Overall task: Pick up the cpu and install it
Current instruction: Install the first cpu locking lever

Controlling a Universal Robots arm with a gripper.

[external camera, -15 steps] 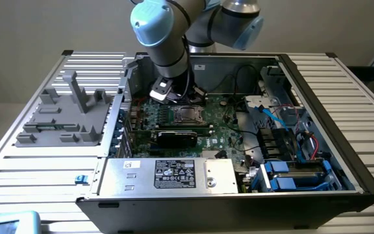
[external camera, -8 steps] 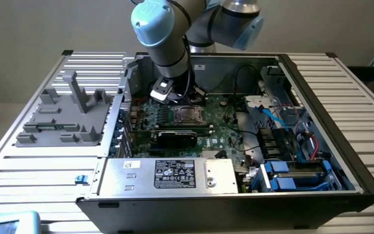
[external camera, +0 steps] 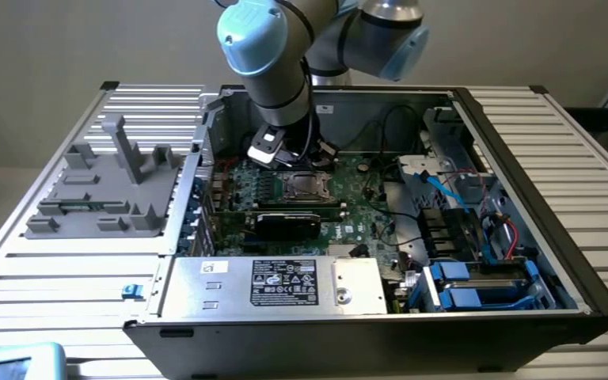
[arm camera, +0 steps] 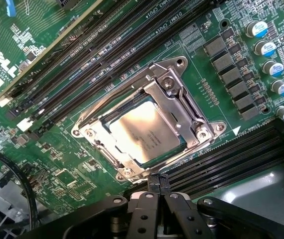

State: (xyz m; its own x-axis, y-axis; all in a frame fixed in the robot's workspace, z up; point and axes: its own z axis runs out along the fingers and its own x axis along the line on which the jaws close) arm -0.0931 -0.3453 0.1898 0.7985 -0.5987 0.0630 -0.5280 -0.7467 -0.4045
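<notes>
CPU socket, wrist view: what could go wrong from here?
1. The shut hand is close to the metal frame around the chip. Drifting lower could scrape the frame or the black slots beside it.
2. Whether the chip lies flat is unclear. Pressing a tilted chip might bend contacts.

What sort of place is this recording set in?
Probably a robotics lab or test bench for PC assembly: an open computer case lies on a slatted metal table, a grey parts fixture sits beside it, and a robot arm hangs over the motherboard.
</notes>
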